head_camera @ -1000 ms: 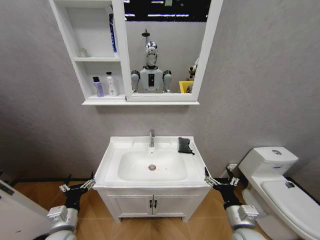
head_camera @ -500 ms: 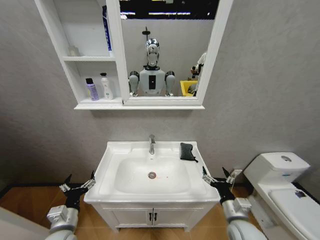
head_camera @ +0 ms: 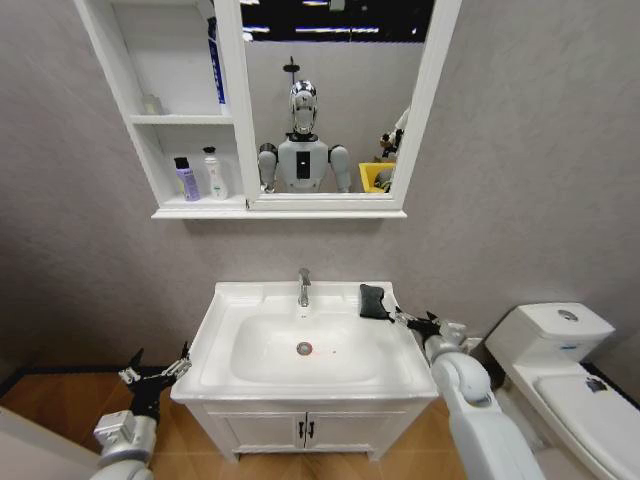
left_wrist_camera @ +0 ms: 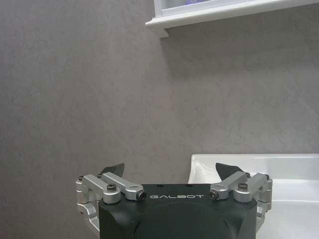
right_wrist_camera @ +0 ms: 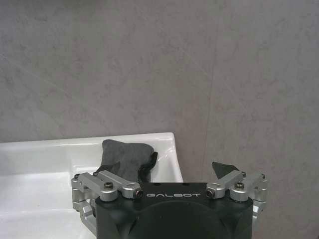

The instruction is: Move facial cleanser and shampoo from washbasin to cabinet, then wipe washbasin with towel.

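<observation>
Grey textured wall backs a small bathroom corner, with a white toilet (head_camera: 560, 375) off to the robot's right. High on that wall hangs the cabinet (head_camera: 180, 110), its lower compartment holding a purple bottle (head_camera: 186, 180) and a white bottle (head_camera: 213, 173) side by side, so the bottle-moving part of the task looks finished. Below sits the washbasin (head_camera: 310, 345), bowl bare around the drain, tap (head_camera: 303, 287) at the back rim.

What remains is the towel (head_camera: 372, 301), a dark bunched cloth lying on the basin's back right corner, just right of the tap. Its longer side seems to run from the wall toward the front edge.

The right gripper (head_camera: 413, 322) is by far the nearer one: it reaches in over the basin's right rim, with the towel just beyond its fingertips toward the tap and the wall. In the right wrist view the towel (right_wrist_camera: 127, 158) lies ahead and toward one finger rather than centred between them. Its jaws stand wide apart and hold nothing.

The left gripper (head_camera: 155, 372) waits low beside the basin's left front corner, well apart from the cloth, jaws likewise spread and empty.
</observation>
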You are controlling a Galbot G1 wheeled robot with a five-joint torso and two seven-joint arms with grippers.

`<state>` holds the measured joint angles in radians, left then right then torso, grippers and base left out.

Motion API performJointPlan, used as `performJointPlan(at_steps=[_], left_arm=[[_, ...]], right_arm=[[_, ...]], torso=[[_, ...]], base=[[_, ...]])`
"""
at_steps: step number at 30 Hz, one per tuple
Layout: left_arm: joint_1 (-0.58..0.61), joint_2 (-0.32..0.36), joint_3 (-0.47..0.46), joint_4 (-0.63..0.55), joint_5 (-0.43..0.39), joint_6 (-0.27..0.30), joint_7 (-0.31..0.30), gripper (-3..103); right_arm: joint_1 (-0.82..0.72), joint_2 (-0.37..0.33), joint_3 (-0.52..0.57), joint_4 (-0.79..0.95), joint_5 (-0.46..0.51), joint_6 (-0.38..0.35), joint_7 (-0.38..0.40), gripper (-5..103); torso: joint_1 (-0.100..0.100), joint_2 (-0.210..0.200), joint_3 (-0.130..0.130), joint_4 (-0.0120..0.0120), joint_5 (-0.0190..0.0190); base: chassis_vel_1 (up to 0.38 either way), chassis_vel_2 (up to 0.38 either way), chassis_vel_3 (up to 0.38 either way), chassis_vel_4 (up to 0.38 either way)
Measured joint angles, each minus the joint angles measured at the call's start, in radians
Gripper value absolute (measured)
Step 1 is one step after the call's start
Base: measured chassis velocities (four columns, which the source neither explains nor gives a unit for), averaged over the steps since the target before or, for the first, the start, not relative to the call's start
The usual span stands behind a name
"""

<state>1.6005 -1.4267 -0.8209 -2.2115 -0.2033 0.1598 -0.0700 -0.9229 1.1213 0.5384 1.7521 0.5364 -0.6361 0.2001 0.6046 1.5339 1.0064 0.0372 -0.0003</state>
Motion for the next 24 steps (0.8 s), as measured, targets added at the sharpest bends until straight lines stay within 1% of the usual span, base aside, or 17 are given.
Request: performJointPlan(at_steps=[1,2,4,5,6,7,8,9,12,13,15,16,18,21,24], left_arm=[[0.0,0.0,0.0,0.0,0.0,0.0,0.0,100],[0.0,0.0,0.0,0.0,0.0,0.0,0.0,100],[0.0,0.0,0.0,0.0,0.0,0.0,0.0,100],[0.0,0.0,0.0,0.0,0.0,0.0,0.0,100],[0.0,0.0,0.0,0.0,0.0,0.0,0.0,100],[0.0,0.0,0.0,0.0,0.0,0.0,0.0,100],[0.0,0.0,0.0,0.0,0.0,0.0,0.0,100],[0.0,0.0,0.0,0.0,0.0,0.0,0.0,100],[0.0,0.0,0.0,0.0,0.0,0.0,0.0,100],[0.0,0.0,0.0,0.0,0.0,0.0,0.0,100],[0.0,0.0,0.0,0.0,0.0,0.0,0.0,100],[0.0,0.0,0.0,0.0,0.0,0.0,0.0,100],[0.0,0.0,0.0,0.0,0.0,0.0,0.0,100],[0.0,0.0,0.0,0.0,0.0,0.0,0.0,100],[0.0,0.0,0.0,0.0,0.0,0.0,0.0,100]], right_arm=[[0.048,-0.029,-0.037,-0.052,0.008,-0.016,-0.004,100],[0.048,-0.029,-0.037,-0.052,0.008,-0.016,-0.004,100],[0.14,-0.058,-0.1,-0.148,0.009,-0.02,-0.016,100],[0.14,-0.058,-0.1,-0.148,0.009,-0.02,-0.016,100],[0.185,-0.061,-0.134,-0.196,0.011,-0.015,-0.024,100],[0.232,-0.058,-0.172,-0.245,0.014,-0.009,-0.029,100],[0.232,-0.058,-0.172,-0.245,0.014,-0.009,-0.029,100],[0.264,-0.048,-0.205,-0.277,0.018,-0.004,-0.032,100],[0.319,0.002,-0.281,-0.331,0.019,-0.001,-0.023,100],[0.319,0.002,-0.281,-0.331,0.019,-0.001,-0.023,100],[0.342,0.04,-0.311,-0.357,0.019,-0.004,0.004,100],[0.342,0.04,-0.311,-0.357,0.019,-0.004,0.004,100],[0.356,0.07,-0.324,-0.386,0.017,-0.008,0.037,100],[0.358,0.072,-0.322,-0.403,0.004,-0.009,0.042,100],[0.354,0.063,-0.312,-0.41,-0.003,-0.011,0.045,100]], torso=[[0.0,0.0,0.0,-0.0002,0.0005],[0.0,0.0,0.0,-0.0002,0.0005],[0.0,0.0,0.0,-0.0002,0.0002],[0.0,0.0,0.0,-0.0002,0.0002],[0.0,0.0,0.0,-0.0003,0.0002],[0.0,0.0,0.0,0.0,0.0004],[0.0,0.0,0.0,0.0,0.0004],[0.0,0.0,0.0,0.0003,0.0002],[0.0,0.0,0.0,0.0003,0.0004],[0.0,0.0,0.0,0.0003,0.0004],[0.0,0.0,0.0,0.0004,0.0002],[0.0,0.0,0.0,0.0004,0.0002],[0.0,0.0,0.0,0.0005,0.0003],[0.0,0.0,0.0,-0.0001,0.0002],[0.0,0.0,0.0,-0.0002,0.0003]], base=[[0.0,0.0,0.0,0.0],[0.0,0.0,0.0,0.0],[0.0,0.0,0.0,0.0],[0.0,0.0,0.0,0.0],[0.0,0.0,0.0,0.0],[0.0,0.0,0.0,0.0],[0.0,0.0,0.0,0.0],[0.0,0.0,0.0,0.0],[0.0,0.0,0.0,0.0],[0.0,0.0,0.0,0.0],[0.0,0.0,0.0,0.0],[0.0,0.0,0.0,0.0],[0.0,0.0,0.0,0.0],[0.0,0.0,0.0,0.0],[0.0,0.0,0.0,0.0]])
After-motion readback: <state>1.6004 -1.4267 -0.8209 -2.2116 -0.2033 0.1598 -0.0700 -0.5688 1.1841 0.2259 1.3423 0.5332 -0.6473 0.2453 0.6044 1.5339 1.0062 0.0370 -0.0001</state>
